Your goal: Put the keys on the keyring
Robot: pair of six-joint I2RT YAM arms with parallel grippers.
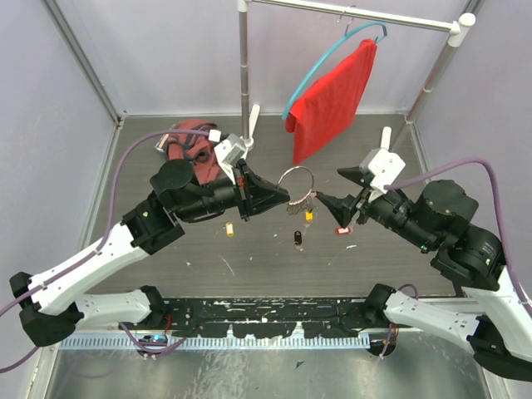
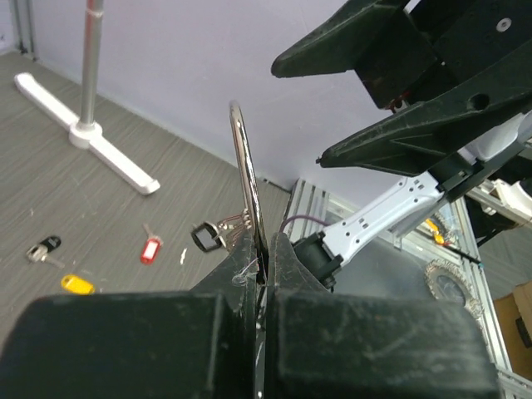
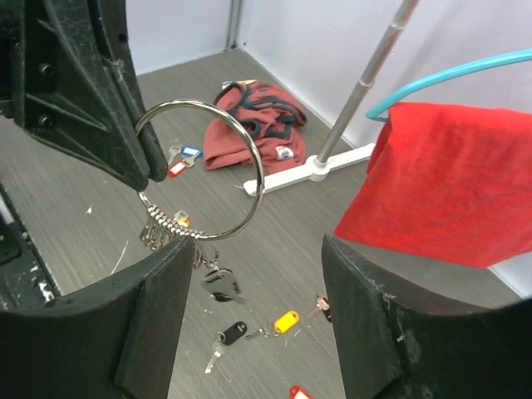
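Observation:
My left gripper (image 1: 285, 198) is shut on the keyring (image 1: 297, 181) and holds it upright above the table. In the left wrist view the ring (image 2: 248, 174) rises edge-on from the closed gripper (image 2: 266, 249). Several keys (image 3: 162, 229) hang bunched at the ring's (image 3: 261, 170) bottom, one with a black tag (image 3: 218, 283). My right gripper (image 1: 337, 189) is open and empty just right of the ring; in its own view the ring's lower part is at the left finger's tip, not between the fingers. Loose keys lie on the table: black tag (image 1: 297, 238), yellow tag (image 1: 229, 229), red tag (image 1: 342, 230).
A red cloth (image 1: 332, 91) on a blue hanger hangs from a rack at the back, its pole (image 1: 244, 66) behind the ring. A crumpled red garment (image 1: 191, 150) lies behind the left arm. More tagged keys (image 3: 179, 166) lie near it.

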